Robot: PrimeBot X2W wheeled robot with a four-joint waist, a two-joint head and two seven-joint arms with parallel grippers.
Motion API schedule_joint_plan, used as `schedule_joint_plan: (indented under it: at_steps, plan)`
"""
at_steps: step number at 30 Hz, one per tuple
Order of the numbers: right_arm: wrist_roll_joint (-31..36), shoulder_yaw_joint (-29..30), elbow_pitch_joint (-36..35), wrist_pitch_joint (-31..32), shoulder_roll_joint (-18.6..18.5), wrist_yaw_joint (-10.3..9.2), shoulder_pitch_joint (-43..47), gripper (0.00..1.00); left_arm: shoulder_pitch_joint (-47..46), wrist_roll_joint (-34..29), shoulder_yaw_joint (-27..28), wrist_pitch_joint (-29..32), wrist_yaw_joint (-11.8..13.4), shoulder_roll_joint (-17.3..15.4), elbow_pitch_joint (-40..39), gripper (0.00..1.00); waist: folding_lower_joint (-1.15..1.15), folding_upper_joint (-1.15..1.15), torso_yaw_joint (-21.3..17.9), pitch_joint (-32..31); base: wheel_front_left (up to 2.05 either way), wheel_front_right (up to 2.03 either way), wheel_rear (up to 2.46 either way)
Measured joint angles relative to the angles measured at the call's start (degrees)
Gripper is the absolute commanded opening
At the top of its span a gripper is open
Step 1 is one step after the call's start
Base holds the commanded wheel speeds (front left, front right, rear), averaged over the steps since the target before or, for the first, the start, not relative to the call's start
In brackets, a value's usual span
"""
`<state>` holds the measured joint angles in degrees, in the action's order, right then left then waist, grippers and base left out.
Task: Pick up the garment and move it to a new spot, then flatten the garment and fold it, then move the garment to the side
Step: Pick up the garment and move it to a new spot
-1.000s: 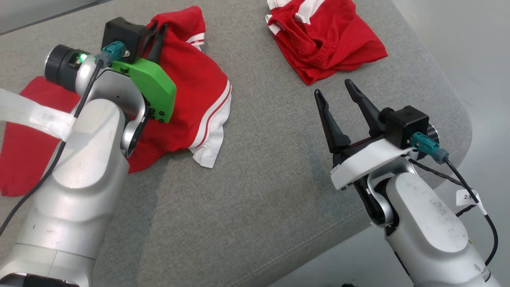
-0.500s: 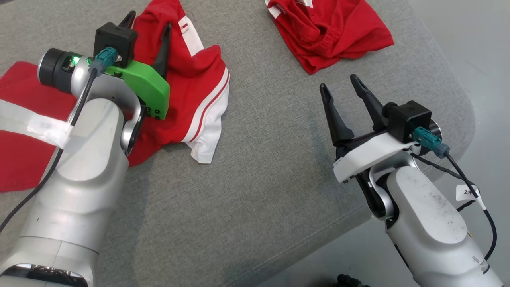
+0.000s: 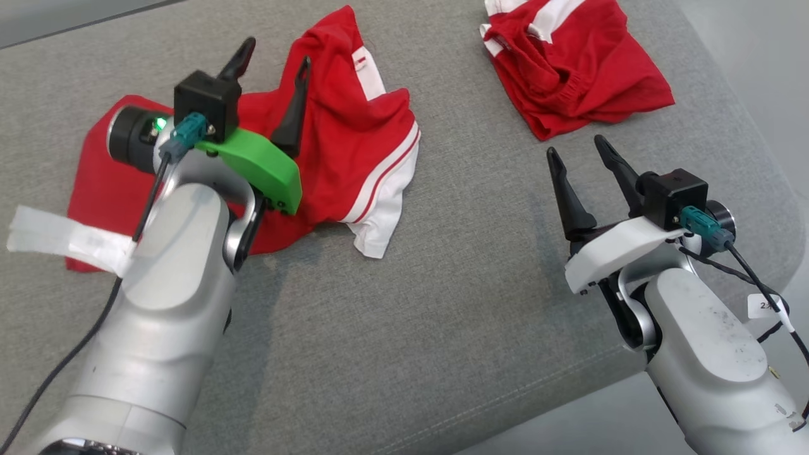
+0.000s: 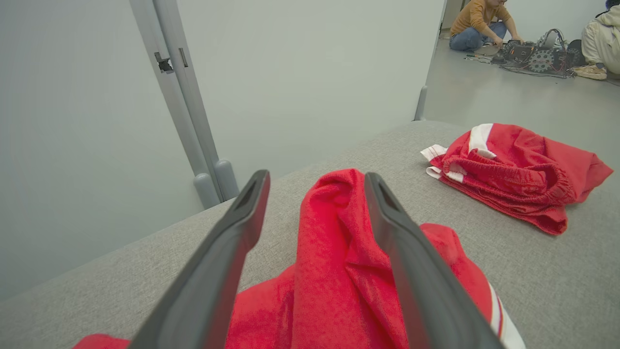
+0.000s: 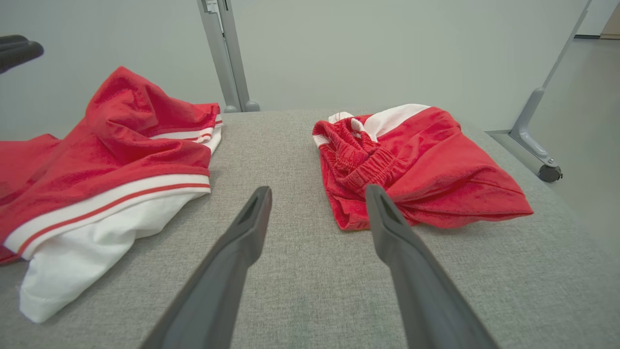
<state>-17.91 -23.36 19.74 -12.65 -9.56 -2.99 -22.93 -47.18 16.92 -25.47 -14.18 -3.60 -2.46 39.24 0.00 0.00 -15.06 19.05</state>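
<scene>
Head view: red shorts (image 3: 588, 82) lie apart from garment (image 3: 354, 145).

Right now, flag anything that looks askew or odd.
The left garment lies crumpled, not flat: a fold stands up between the fingers of the open left gripper. Loose tape sticks off the left forearm.
</scene>
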Motion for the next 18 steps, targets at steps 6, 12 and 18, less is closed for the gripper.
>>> schedule_joint_plan:
  at_steps: [6,12,18]
  plan:
    - [0.32,-1.51,4.1,0.82,-1.36,2.16,-0.01,1.0,7.29,1.99,0.97,-0.09,0.42,0.29,-1.91,1.0,0.0,0.0,4.15,-2.62,0.0,0.0,0.0]
    - [0.24,-2.93,8.66,2.71,-1.63,4.63,-0.11,1.0,13.93,4.16,2.43,-0.25,2.45,0.37,-5.89,1.0,0.0,0.0,8.85,-4.9,0.0,0.0,0.0]
    - [-0.33,-3.23,12.23,3.78,-1.18,5.98,-0.32,1.0,19.36,5.88,4.13,-0.24,4.61,0.45,-11.84,1.0,0.0,0.0,13.06,-6.19,0.0,0.0,0.0]
